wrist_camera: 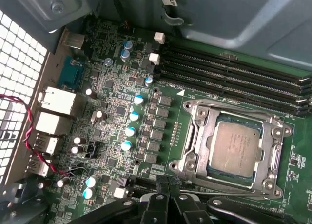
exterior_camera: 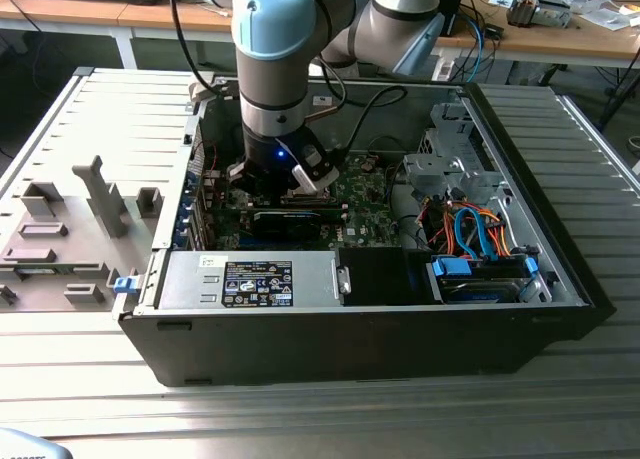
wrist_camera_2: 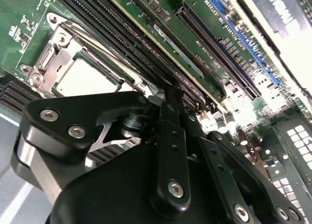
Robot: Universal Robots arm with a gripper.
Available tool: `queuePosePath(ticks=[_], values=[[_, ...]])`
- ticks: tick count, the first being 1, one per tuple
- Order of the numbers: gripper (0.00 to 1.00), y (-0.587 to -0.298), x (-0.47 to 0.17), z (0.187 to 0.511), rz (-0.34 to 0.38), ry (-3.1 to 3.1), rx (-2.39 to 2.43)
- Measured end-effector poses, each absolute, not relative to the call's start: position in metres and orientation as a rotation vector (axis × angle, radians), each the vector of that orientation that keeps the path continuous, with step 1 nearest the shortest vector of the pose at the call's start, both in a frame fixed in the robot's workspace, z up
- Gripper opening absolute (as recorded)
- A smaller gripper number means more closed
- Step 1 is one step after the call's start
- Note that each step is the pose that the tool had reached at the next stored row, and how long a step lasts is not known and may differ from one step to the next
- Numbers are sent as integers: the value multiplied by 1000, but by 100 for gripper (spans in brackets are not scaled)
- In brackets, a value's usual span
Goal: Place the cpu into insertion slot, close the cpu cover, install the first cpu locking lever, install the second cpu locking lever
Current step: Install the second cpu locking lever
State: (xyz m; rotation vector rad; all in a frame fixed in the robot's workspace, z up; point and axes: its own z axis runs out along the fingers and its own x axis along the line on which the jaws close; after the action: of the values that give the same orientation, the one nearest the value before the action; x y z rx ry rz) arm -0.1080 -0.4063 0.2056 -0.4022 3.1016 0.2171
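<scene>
Looking down through the first wrist view, I see the cpu seated flat in the insertion slot, at the lower right of the frame. The cpu cover lies closed over it, its frame surrounding the silver-grey top. Long black memory slots run just beside the socket, toward the upper right.

In the second wrist view the same cpu appears at the upper left, partly hidden behind the pincer. I read the pincer as clenched, fingertips pressed together with nothing between them, tip poised close over the motherboard near the socket edge.

In the exterior view the arm reaches down into the open computer case, which rests on the desk; the pincer sits left of centre.
</scene>
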Motion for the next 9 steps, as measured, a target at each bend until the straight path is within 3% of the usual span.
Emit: queuePosePath(ticks=[4,6,9], values=[[11,-409,-108,206,232,3099,-403],[11,-409,-108,205,306,3087,-402],[11,-409,-108,205,334,3081,-401]])
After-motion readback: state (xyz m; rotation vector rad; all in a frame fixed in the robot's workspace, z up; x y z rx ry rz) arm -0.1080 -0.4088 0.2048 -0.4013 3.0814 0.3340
